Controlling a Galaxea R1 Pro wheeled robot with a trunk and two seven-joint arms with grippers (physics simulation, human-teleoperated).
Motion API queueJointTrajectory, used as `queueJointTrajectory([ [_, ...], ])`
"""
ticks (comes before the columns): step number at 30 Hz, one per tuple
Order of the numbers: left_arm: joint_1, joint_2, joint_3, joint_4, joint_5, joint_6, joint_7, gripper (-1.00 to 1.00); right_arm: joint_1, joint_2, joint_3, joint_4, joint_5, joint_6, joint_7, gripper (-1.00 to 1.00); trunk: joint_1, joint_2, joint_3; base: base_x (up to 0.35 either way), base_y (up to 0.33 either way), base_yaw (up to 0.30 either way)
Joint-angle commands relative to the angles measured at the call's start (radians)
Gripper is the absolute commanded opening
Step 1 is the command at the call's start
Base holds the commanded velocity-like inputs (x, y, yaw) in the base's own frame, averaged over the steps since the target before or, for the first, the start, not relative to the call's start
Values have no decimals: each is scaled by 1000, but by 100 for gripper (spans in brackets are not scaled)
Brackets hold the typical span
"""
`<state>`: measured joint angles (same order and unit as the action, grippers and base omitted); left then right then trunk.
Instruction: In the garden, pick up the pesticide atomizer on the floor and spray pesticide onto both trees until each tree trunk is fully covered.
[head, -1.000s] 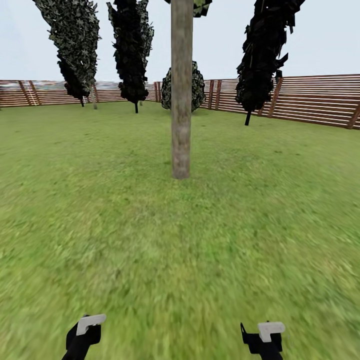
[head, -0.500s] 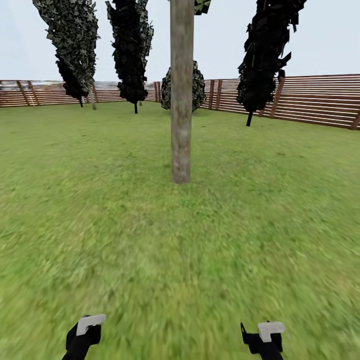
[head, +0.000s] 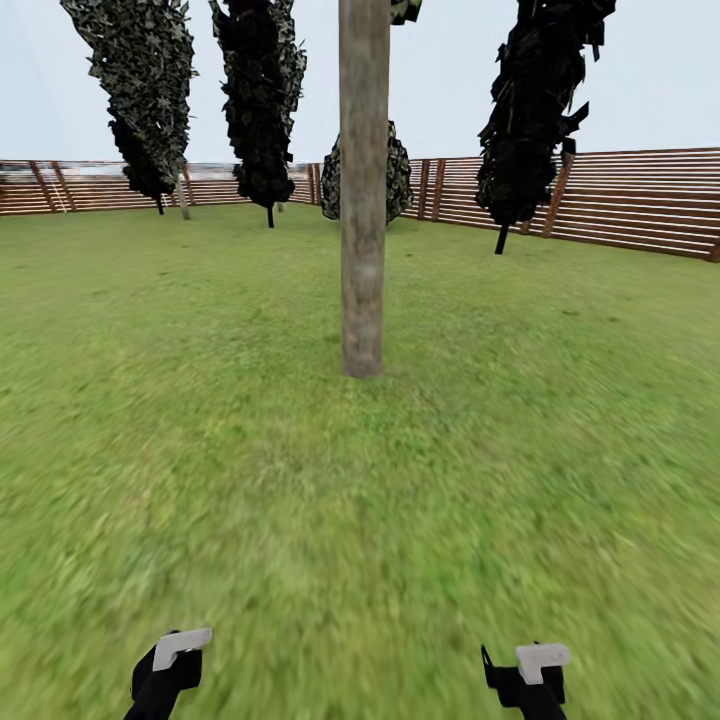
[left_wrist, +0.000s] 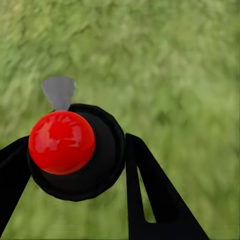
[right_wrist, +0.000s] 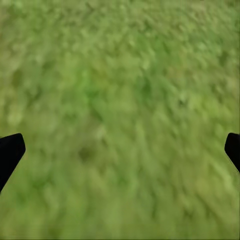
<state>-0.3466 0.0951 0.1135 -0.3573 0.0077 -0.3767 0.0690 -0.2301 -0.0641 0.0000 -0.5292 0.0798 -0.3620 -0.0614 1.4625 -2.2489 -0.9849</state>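
The pesticide atomizer (left_wrist: 61, 142), a dark round bottle with a red ball on top and a grey nozzle, sits between the black fingers of my left gripper (left_wrist: 75, 165), which is shut on it above the grass. My right gripper (right_wrist: 120, 155) is open, its fingers wide apart over bare grass. Both grippers hang low at the near edge of the head view, left gripper (head: 170, 665) and right gripper (head: 530, 675). A thick pale mottled tree trunk (head: 362, 200) stands straight ahead on the lawn. A second grey-green tree (head: 140, 90) stands far back left.
Green lawn (head: 360, 520) stretches between me and the trunk. A brown slatted fence (head: 620, 200) runs along the back and right. Black-leaved trees (head: 262, 100) (head: 535, 110) and a round bush (head: 395, 175) stand near the fence.
The whole view has shifted: the camera has moved closer to the centre trunk, whose base now sits lower in the picture. Both grippers hold the same pose.
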Motion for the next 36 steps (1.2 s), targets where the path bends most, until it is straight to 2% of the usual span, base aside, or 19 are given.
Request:
queueJointTrajectory([
  [1, 0, 0, 0, 0, 0, 0, 0, -100, 0, 0, 0, 0, 0, 0, 0, 100, 0, 0, 0, 339, 0, 0],
  [36, 0, 2, 0, -2, 0, -1, 0, -100, 0, 0, 2, 0, 2, -1, 0, 100, 0, 0, 0, 339, 0, 0],
])
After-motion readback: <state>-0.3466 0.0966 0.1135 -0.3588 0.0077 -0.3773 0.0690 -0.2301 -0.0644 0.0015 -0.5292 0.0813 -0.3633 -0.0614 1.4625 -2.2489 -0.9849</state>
